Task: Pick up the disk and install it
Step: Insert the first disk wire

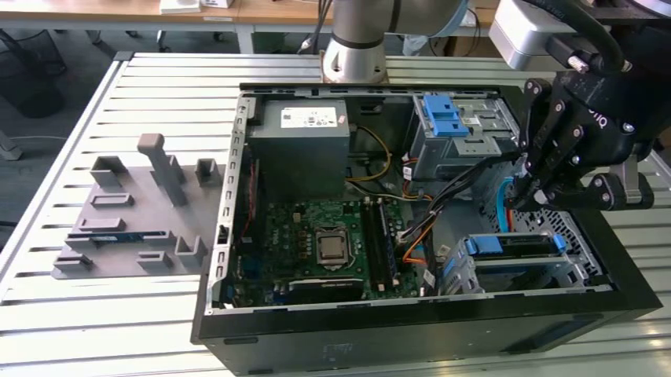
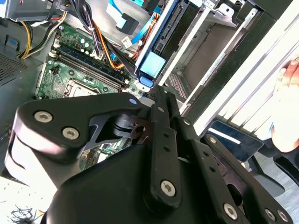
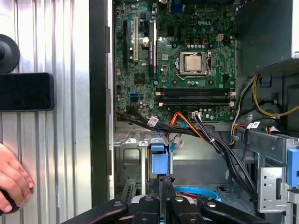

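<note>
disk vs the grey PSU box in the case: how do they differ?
Size: the PSU is a big box; the disk is a slim slab.
Look: the PSU is plain grey with a white sticker; the disk has a blue bracket.
Place: the PSU is on the exterior view's left; the disk sits in a cage on its right, by the claw.
Both are inside the case.

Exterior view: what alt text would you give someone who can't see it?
A black robot gripper hangs over an open computer case, just above the blue-framed disk, which sits in a metal drive cage. On the exterior view's left, a grey parts holder lies on the slatted table.
</note>
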